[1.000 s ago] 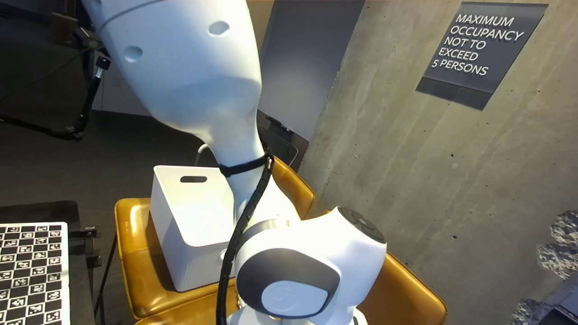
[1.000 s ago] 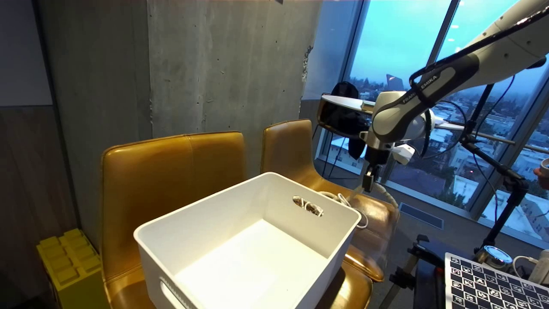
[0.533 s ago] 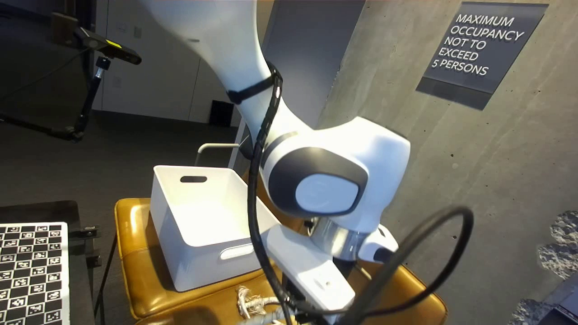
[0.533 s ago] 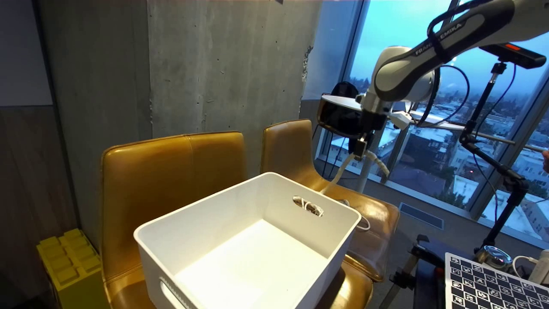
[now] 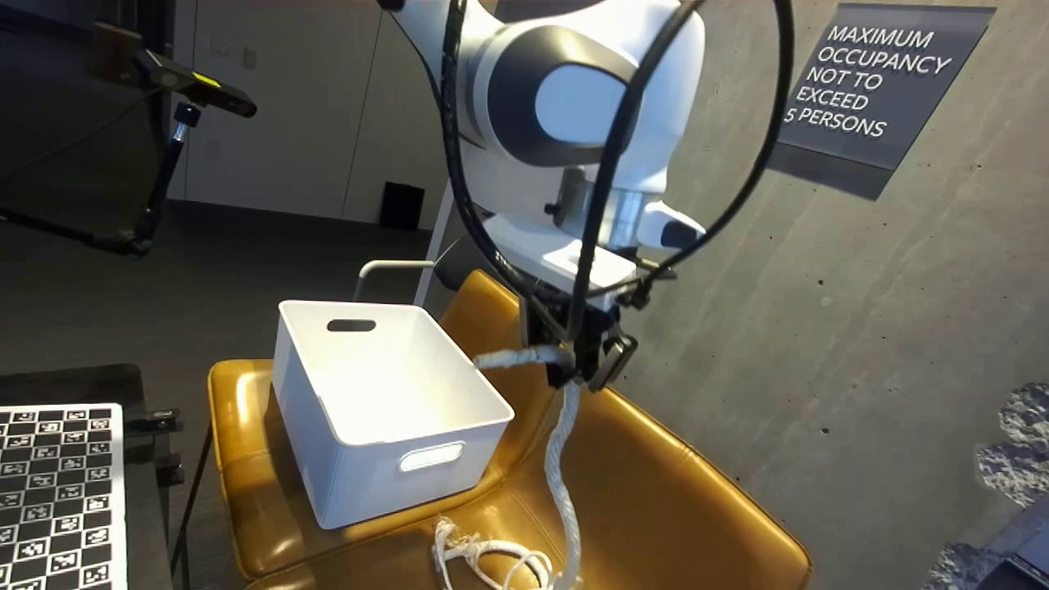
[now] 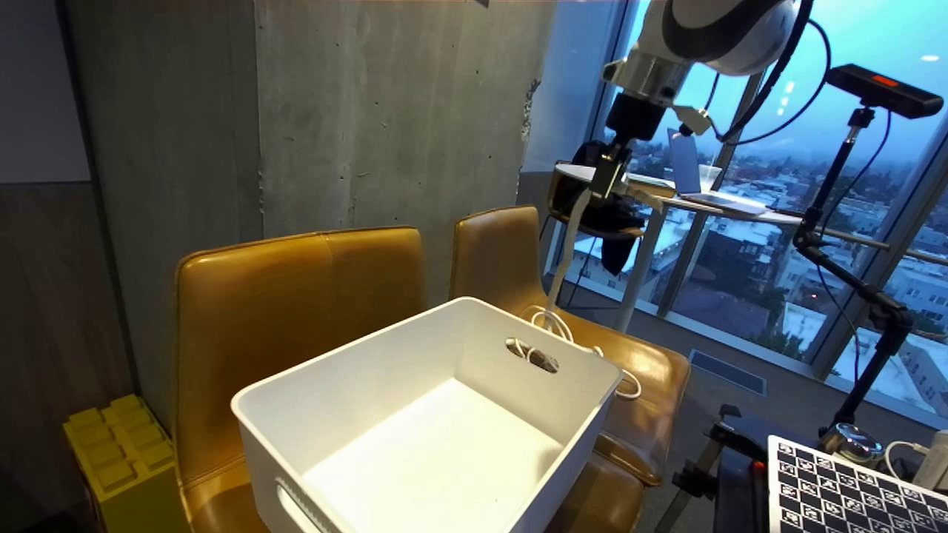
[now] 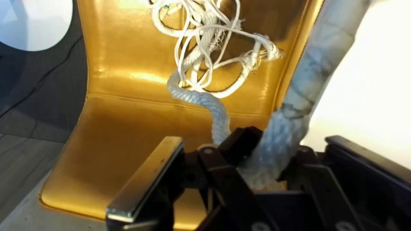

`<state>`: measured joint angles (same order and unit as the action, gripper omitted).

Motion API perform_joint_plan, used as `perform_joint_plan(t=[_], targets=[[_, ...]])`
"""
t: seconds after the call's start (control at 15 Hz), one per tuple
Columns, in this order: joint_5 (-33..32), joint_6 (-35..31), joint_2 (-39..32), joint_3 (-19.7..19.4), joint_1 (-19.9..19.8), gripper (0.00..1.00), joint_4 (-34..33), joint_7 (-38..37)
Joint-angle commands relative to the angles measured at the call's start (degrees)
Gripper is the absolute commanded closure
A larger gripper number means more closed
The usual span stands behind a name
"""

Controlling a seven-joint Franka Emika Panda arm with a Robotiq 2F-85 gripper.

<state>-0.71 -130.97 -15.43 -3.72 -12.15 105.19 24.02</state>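
Far left in an exterior view you've got a flat black-and-white checkered board (image 5: 61,492), and above it a black bar-shaped camera (image 5: 205,88) on a jointed stand (image 5: 164,177). Next, an open-topped rectangular white plastic bin (image 5: 369,487) sits upright on a tan leather chair (image 5: 250,492). Right of it, a tangled heap of thin white cord (image 5: 469,546), ends frayed, lies on the seat of a second tan leather chair (image 5: 680,500). Thick pale braided rope (image 5: 559,459) runs up from that heap into your black two-finger tool (image 5: 577,375), jaws clamped on it, up in the air over the second chair. The rope's short end juts left; in the wrist view it looks wrapped. Past that, grey concrete wall (image 5: 869,311) with a dark white-lettered sign (image 5: 877,98).
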Motion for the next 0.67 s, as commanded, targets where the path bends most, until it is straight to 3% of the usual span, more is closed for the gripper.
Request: perform_joint_plan(t=[0.0, 0.6], targets=[[-0.42, 2.8, 7.3, 1.31, 3.57, 0.98, 2.79, -2.17], [-1.62, 4.3, 11.91, 4.91, 11.96, 0.98, 3.15, -7.13]])
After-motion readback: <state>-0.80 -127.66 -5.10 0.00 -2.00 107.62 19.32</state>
